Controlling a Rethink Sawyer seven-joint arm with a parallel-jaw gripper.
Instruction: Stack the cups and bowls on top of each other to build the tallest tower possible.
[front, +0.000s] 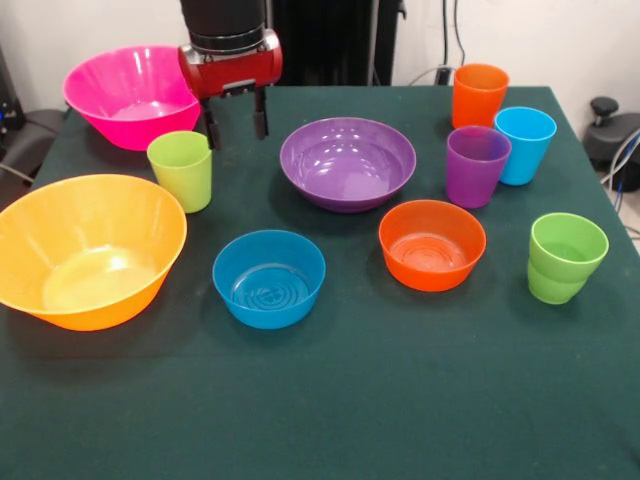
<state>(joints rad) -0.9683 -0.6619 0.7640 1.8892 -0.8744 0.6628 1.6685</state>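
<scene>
On the green table (330, 410) only the green cups at the right were stacked — every other piece stood apart. The gripper (236, 118) hung with fingers spread and empty, just above the lime-yellow cup (181, 170), between the pink bowl (130, 95) and the purple bowl (347, 162). The blue bowl (269, 277) sat nearer the front — upright.

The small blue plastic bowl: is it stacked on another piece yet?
No, the small blue plastic bowl sits alone on the green table.
</scene>
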